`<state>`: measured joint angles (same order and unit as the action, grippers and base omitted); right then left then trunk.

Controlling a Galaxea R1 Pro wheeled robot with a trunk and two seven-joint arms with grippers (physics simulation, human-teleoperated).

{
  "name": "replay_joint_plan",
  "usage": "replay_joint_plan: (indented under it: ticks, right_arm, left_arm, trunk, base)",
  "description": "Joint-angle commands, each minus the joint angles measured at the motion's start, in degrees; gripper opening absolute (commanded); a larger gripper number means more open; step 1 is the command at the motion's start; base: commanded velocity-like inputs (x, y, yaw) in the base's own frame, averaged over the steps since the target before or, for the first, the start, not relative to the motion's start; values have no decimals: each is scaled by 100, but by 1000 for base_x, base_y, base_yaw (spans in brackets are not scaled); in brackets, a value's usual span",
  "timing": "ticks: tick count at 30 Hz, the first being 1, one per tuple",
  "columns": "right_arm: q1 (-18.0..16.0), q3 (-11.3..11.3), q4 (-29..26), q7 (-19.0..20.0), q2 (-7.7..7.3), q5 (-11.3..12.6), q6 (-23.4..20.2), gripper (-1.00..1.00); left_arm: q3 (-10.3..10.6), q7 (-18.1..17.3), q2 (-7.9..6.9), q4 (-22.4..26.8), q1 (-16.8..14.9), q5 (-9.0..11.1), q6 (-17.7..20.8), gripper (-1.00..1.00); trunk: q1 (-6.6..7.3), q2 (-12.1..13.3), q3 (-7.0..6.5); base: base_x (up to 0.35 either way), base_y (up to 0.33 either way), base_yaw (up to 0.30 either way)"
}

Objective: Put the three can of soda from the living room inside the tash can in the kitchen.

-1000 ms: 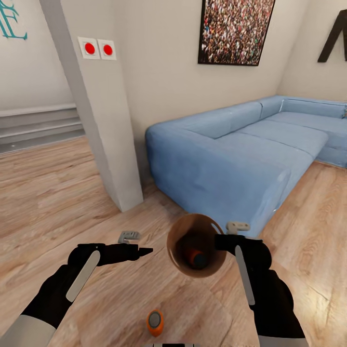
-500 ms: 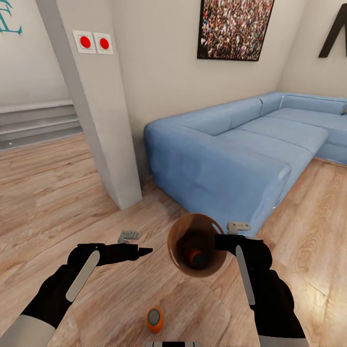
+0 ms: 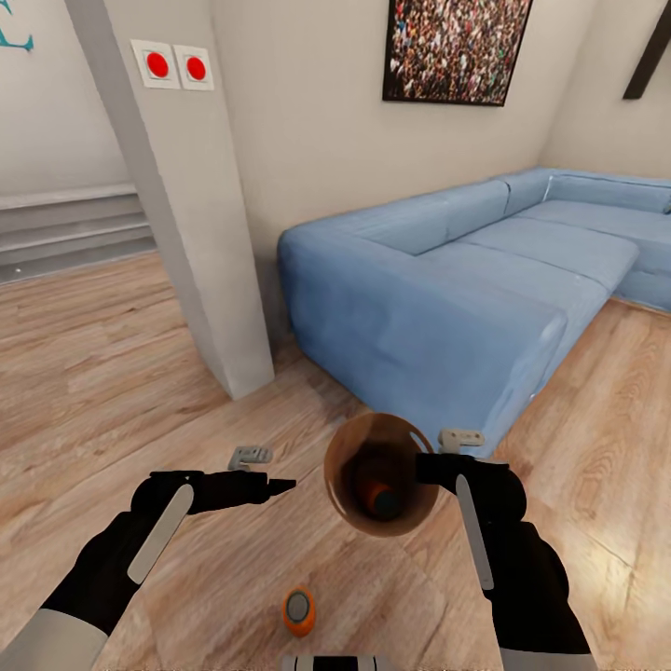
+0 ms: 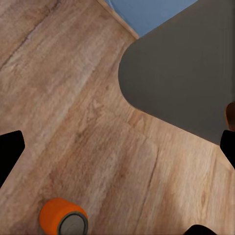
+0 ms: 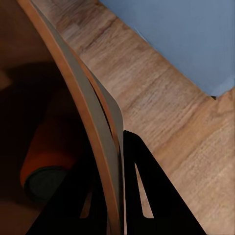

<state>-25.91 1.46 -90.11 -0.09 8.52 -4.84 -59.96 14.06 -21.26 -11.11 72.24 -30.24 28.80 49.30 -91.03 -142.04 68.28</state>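
We see the right gripper point(image 3: 421, 466) reaching forward at waist height, its fingers pinched on the rim of the tash can point(image 3: 347, 485), one finger point(image 5: 142, 196) outside the thin wall. An orange can of soda point(image 3: 377, 499) lies inside the bucket. The left gripper point(image 3: 280, 485) points toward the bucket, forearm level, jaws spread wide and holding nothing. Another orange can point(image 3: 298, 610) stands on the plank floor point(image 3: 93, 373) below both arms, away from the blue sofa point(image 3: 447, 298).

Living room: blue sofa point(image 3: 438, 298), framed picture point(image 3: 454, 48)
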Motion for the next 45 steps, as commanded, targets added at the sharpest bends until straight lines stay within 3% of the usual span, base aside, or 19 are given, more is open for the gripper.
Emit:
replay_joint_plan:
  ticks: [1, 45]
  right_arm:
    - [-2, -4, -3, 17, 1, 115, 2, -100]
    - [-2, 21, 20, 42, 8, 127, -4, -100]
  left_arm:
    - [0, 0, 1, 0, 0, 1, 0, 100]
    - [0, 7, -14, -1, 0, -6, -5, 100]
  trunk:
    - [1, -1, 9]
    - [1, -1, 414]
  base:
    - [0, 0, 0]
    - [0, 0, 0]
